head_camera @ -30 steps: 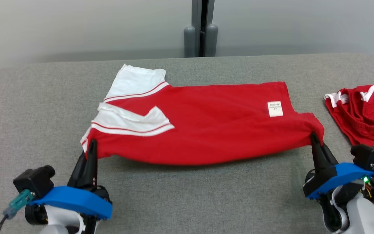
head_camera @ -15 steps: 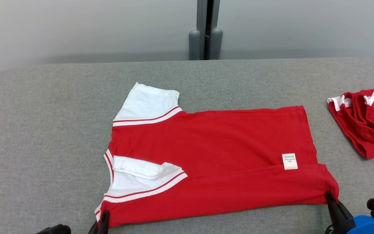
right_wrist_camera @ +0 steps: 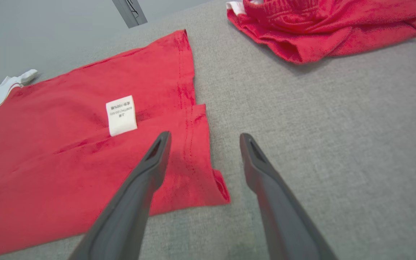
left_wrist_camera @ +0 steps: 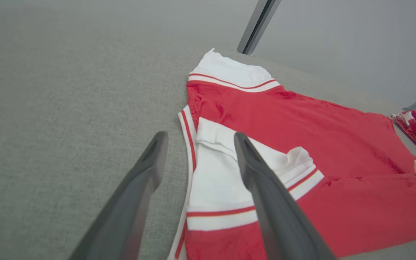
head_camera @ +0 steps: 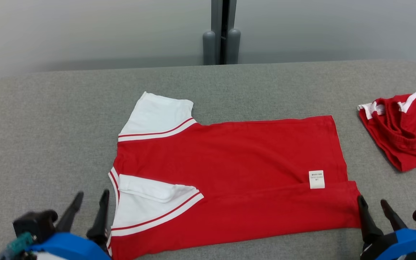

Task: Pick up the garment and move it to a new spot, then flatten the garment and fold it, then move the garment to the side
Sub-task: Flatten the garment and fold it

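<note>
A red shirt (head_camera: 237,169) with white sleeves lies flat on the grey table, its near strip folded over toward the back and a white label (head_camera: 316,179) showing. My left gripper (head_camera: 91,196) stands open at the shirt's near left corner by the neckline; in the left wrist view the left gripper (left_wrist_camera: 199,139) straddles the white collar edge (left_wrist_camera: 208,133) without holding it. My right gripper (head_camera: 372,202) is open at the near right corner; in the right wrist view the right gripper (right_wrist_camera: 204,139) hovers over the hem corner (right_wrist_camera: 200,173), nothing between its fingers.
A second red garment (head_camera: 404,126) with white trim lies crumpled at the table's right edge, also in the right wrist view (right_wrist_camera: 320,25). A dark post (head_camera: 221,32) rises behind the table's (head_camera: 49,126) far edge. Bare grey surface lies to the left.
Both grippers have let go of the shirt's near corners and now stand open. The shirt, earlier held up and drawn toward me, lies flat with its near edge folded.
</note>
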`<state>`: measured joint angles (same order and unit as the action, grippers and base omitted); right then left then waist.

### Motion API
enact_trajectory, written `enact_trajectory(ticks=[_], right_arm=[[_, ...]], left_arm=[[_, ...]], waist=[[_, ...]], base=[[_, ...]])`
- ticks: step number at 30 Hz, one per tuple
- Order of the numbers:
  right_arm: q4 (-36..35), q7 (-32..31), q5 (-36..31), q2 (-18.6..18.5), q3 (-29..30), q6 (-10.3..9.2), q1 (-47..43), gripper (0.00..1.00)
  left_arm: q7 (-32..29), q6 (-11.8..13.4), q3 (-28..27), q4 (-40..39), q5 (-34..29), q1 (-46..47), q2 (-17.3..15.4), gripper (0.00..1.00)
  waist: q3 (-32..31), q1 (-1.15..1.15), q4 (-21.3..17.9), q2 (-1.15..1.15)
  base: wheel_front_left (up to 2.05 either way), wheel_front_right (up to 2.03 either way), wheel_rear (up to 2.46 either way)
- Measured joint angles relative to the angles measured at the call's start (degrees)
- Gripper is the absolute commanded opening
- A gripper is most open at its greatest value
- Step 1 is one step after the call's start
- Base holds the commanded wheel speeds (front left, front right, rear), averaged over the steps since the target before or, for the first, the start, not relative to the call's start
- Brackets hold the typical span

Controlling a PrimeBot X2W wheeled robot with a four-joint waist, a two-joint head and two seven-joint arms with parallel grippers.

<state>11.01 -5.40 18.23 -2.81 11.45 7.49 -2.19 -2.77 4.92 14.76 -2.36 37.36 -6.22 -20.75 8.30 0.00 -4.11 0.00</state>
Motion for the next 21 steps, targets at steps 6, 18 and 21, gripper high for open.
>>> enact_trajectory(ticks=[6,18,21], right_arm=[[-5.23,-0.55,-2.65,-0.01,-2.3,0.0,5.63,1.0],[-7.87,-3.6,-5.75,0.01,-12.99,0.0,20.47,1.0],[-7.71,-3.61,-5.73,-0.01,-14.95,0.0,23.65,1.0]], left_arm=[[-6.2,-1.99,-0.87,-3.74,-4.21,15.55,-7.04,1.0],[-24.38,-8.18,1.1,10.4,-5.56,45.44,-14.96,1.0],[-28.2,-8.82,1.56,14.4,-5.1,48.49,-16.22,1.0]], waist=[[3.38,0.0,-1.61,0.0],[15.89,0.02,-9.73,0.0],[19.19,0.02,-12.3,0.0]], base=[[0.0,0.0,0.0],[0.0,0.0,0.0],[0.0,0.0,0.0]])
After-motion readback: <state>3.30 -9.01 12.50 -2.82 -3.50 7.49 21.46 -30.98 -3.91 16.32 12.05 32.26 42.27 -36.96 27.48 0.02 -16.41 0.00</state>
